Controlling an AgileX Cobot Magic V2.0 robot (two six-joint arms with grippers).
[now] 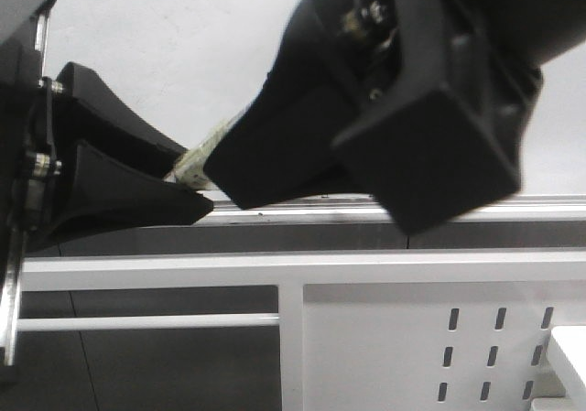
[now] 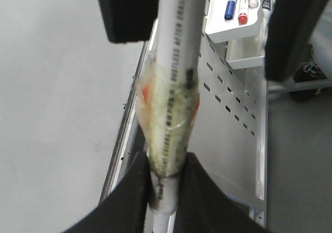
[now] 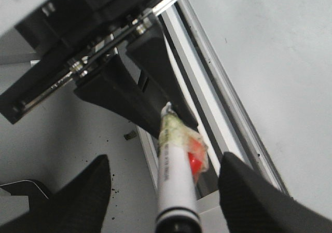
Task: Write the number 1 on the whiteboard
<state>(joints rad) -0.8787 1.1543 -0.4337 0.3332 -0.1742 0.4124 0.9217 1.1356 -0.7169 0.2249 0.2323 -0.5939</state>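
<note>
The whiteboard (image 1: 183, 36) is plain white, with its silver-grey ledge (image 1: 302, 211) along the lower edge; no number 1 stroke shows on it. My left gripper (image 1: 194, 178) is shut on a white marker pen (image 2: 174, 87) with tape and a red blob, seen in the left wrist view between the closed fingers (image 2: 129, 202). My right gripper (image 3: 166, 196) is open, its fingers (image 3: 78, 202) standing wide on either side of the marker pen (image 3: 176, 165) without touching it. In the front view the right gripper (image 1: 229, 168) meets the pen (image 1: 197, 159) just above the ledge.
A white perforated metal panel (image 1: 439, 338) with slots hangs below the ledge, beside a white frame bar (image 1: 146, 321). A white tray (image 2: 233, 28) holding several spare markers sits beyond the panel in the left wrist view.
</note>
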